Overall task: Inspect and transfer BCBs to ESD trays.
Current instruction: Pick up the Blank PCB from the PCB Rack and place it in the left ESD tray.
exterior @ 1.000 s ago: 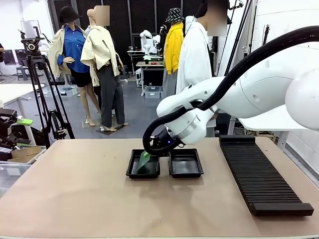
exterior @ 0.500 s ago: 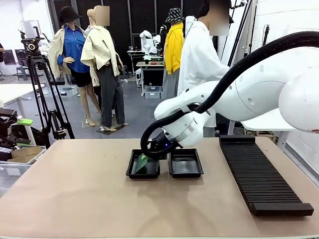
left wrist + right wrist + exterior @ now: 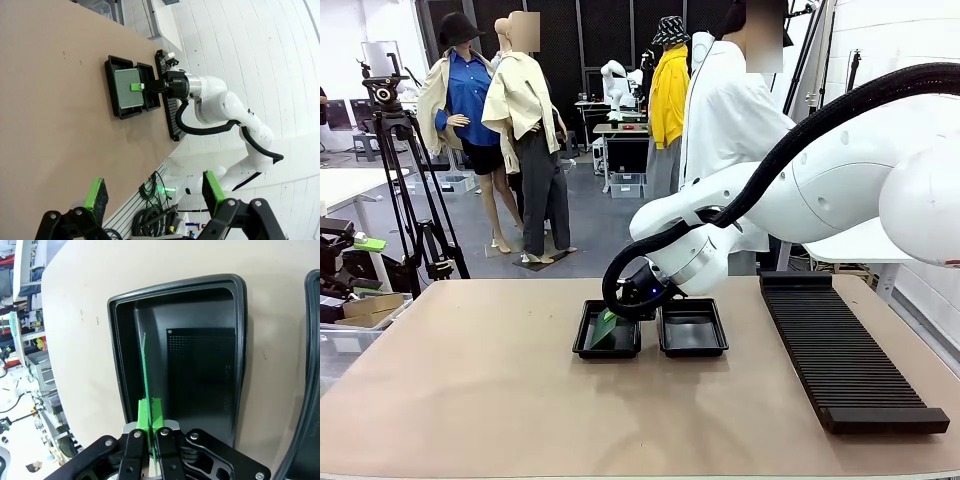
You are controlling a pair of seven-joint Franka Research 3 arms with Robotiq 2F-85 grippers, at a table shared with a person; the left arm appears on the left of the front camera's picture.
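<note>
While the right arm reaches across the middle of the desk (image 3: 470, 400), the right gripper (image 3: 150, 412) hangs low over the ESD tray on the robot's left (image 3: 605, 354). Its fingers (image 3: 142, 412) are closed on one edge of a green BCB (image 3: 608, 330). The board sits tilted inside that tray, with its far end lower than the gripped end; whether it touches the tray floor I cannot tell. From the right wrist the board shows edge-on as a thin green line running away from the pads over the tray's black floor.

The second ESD tray (image 3: 692, 350) lies just beside the first, on its right, long sides nearly touching. A long black ribbed rack (image 3: 840, 350) lies farther right on the desk, apart from both trays. A person in a white coat (image 3: 730, 110) stands at the far side.

The left gripper (image 3: 154, 192) is held high and well away from the trays, its green-padded fingers (image 3: 96, 194) spread wide apart with nothing between them.
</note>
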